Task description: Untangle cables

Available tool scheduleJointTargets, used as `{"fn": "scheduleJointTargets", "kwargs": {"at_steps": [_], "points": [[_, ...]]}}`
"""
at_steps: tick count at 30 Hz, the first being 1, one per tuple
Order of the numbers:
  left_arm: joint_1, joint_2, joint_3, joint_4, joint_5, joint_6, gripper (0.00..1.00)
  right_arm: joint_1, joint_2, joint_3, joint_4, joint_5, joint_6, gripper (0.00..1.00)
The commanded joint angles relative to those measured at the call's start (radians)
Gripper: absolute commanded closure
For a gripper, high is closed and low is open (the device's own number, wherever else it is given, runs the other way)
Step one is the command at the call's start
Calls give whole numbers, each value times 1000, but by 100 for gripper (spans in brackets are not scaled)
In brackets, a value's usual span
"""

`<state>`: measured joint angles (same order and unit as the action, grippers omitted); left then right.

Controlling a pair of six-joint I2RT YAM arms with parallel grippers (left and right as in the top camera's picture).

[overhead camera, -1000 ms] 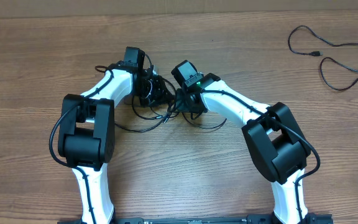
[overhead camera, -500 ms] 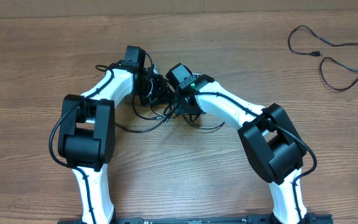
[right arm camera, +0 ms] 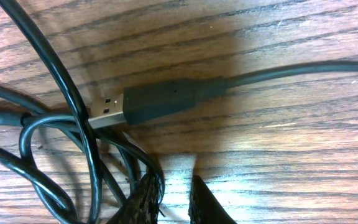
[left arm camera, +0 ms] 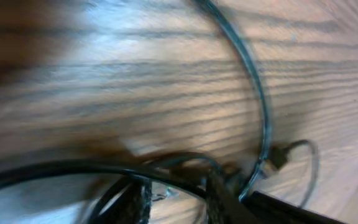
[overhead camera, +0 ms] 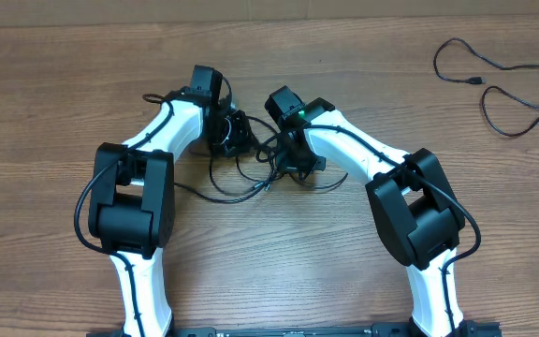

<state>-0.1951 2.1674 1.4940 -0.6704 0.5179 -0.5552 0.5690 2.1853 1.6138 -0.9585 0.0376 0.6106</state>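
Observation:
The cables (overhead camera: 251, 173) are a tangle of thin black cords on the wood table between my two arms. My left gripper (overhead camera: 233, 136) sits at the tangle's left edge. In the blurred left wrist view its gripper (left arm camera: 176, 198) stands slightly open, bare wood in the gap, and one cord (left arm camera: 104, 168) crosses just past the fingertips. My right gripper (overhead camera: 295, 159) is at the tangle's right side. In the right wrist view this gripper (right arm camera: 176, 194) is narrowly open over wood, with cable loops (right arm camera: 73, 155) against its left finger. A silver-tipped USB plug (right arm camera: 107, 113) lies just ahead.
A separate thin black cable (overhead camera: 499, 70) lies loosely curved at the table's far right corner, away from both arms. One cord (left arm camera: 263, 112) arcs to a small plug (left arm camera: 277, 158) in the left wrist view. The arms' bases stand at the near edge.
The right gripper swung left toward the left gripper, then back right and a little farther away. The cable loops between the grippers shifted and spread. The left arm barely moved.

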Motion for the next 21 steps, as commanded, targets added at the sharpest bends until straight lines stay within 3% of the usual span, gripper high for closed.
{"fn": "scheduleJointTargets", "kwargs": {"at_steps": [1, 6, 8, 12, 21], "points": [[11, -16, 103, -112, -252, -11, 70, -22, 34, -3, -6, 12, 10, 84], [11, -42, 223, -201, -242, -52, 63, -21, 34, -3, 3, 4, 10, 84], [2, -42, 229, -180, -162, -98, 62, -21, 34, -3, 10, -3, 10, 84], [-27, -26, 229, -140, -158, -160, 61, -21, 34, -3, 14, -6, 10, 84], [-124, 23, 229, -132, -145, -174, 60, -21, 34, -3, 18, -5, 10, 84]]}}
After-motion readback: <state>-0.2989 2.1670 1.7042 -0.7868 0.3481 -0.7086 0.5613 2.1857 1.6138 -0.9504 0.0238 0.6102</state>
